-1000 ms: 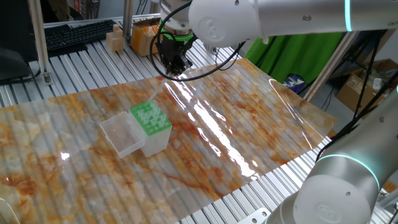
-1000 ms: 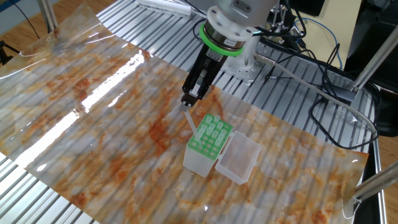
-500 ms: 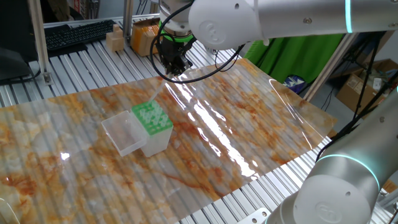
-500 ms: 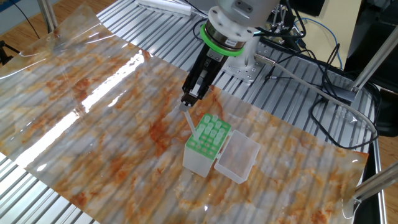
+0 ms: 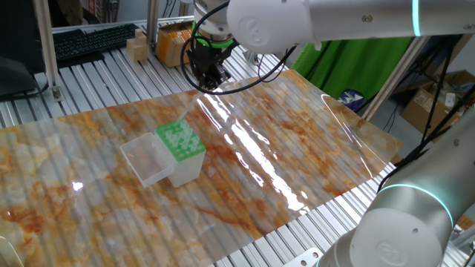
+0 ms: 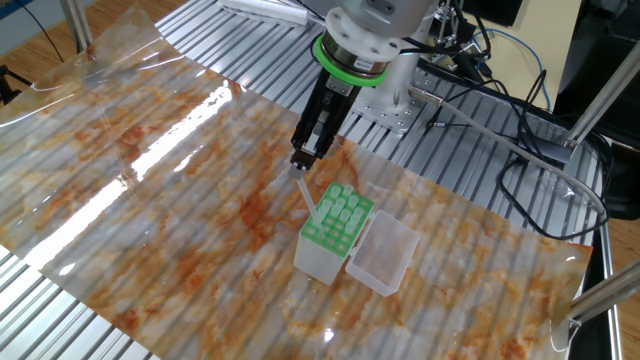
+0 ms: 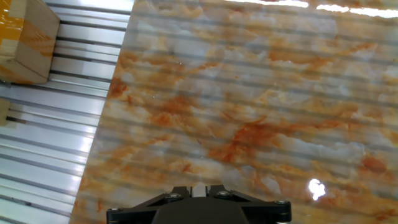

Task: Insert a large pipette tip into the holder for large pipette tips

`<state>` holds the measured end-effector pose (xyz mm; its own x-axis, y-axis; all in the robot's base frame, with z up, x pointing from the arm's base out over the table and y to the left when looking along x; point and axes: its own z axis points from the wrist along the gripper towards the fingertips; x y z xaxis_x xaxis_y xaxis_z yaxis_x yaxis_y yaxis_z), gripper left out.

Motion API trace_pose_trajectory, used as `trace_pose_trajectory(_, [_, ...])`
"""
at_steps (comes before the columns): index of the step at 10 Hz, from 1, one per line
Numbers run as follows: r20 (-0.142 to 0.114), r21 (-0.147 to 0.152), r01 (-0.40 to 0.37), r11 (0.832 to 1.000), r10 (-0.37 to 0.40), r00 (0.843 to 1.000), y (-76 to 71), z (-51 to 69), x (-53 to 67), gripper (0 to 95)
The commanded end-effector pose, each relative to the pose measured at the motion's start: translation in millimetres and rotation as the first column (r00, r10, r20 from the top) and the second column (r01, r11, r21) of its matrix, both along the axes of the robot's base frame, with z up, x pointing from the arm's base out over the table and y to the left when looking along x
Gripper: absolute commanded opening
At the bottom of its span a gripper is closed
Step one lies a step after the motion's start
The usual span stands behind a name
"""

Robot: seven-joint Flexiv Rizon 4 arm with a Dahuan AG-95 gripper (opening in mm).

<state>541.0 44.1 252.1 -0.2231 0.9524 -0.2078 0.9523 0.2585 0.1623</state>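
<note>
The holder for large pipette tips is a clear box with a green rack plate (image 5: 180, 141) and stands mid-table with its clear lid (image 5: 145, 159) folded open beside it. It also shows in the other fixed view (image 6: 337, 216). My gripper (image 6: 301, 160) hangs just above and behind the rack, also seen in both fixed views (image 5: 208, 84). It is shut on the wide end of the large pipette tip (image 6: 308, 196). The tip slants down with its point at the green plate's near holes. In the hand view a whitish piece (image 7: 199, 189) sits between the fingers; the holder is out of that view.
A glossy marbled sheet (image 5: 297, 148) covers the slatted table. Cardboard boxes (image 5: 136, 46) and a keyboard (image 5: 89, 37) lie beyond the far edge. Cables (image 6: 480, 90) and a mounting plate sit behind the arm. A second arm's base (image 5: 415, 222) stands at the front right.
The arm has tilted slightly. The rack nudged sideways half a second ago and is back where it stood. The tip still slants between the gripper and the rack.
</note>
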Motion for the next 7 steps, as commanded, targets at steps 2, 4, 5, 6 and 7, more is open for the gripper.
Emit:
trace_pose_trajectory(2, [-0.003,0.007,-0.031,0.999,0.031,1.0,0.0,-0.4,0.5,0.0])
trace_pose_trajectory(4, [-0.004,0.008,-0.038,0.999,0.038,0.999,0.0,-0.4,0.5,0.0])
trace_pose_trajectory(5, [-0.009,0.018,-0.035,0.999,0.035,0.999,0.0,-0.4,0.5,0.0])
trace_pose_trajectory(6, [-0.01,0.022,-0.037,0.999,0.038,0.999,0.0,-0.4,0.5,0.0])
trace_pose_trajectory(7, [-0.01,0.022,-0.042,0.999,0.042,0.999,0.0,-0.4,0.5,0.0])
